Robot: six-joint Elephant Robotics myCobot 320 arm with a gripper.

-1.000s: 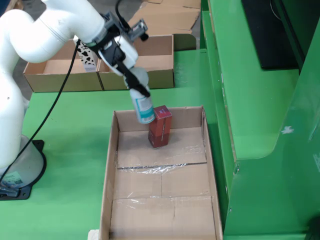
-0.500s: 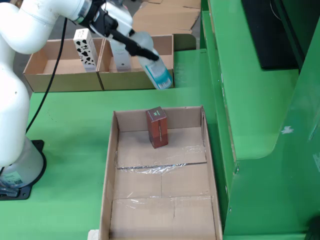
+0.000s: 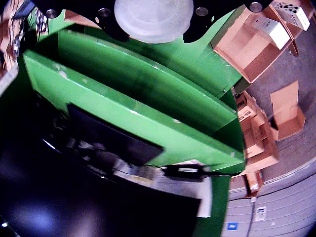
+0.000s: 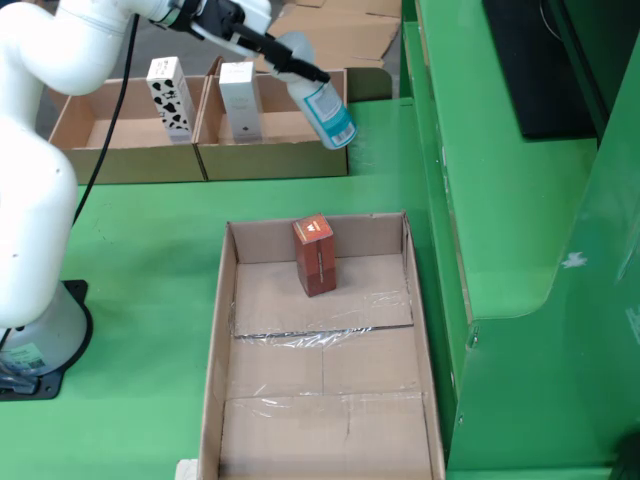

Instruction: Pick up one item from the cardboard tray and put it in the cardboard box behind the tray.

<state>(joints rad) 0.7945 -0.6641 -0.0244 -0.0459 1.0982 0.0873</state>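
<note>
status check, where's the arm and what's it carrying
Pincer carrying a bottle, tilted, above the right box behind the tray. Red carton upright in the tray. A white carton already stands in that box.

Box (image 4: 275, 150) floor open right of white carton (image 4: 238, 95).
</note>
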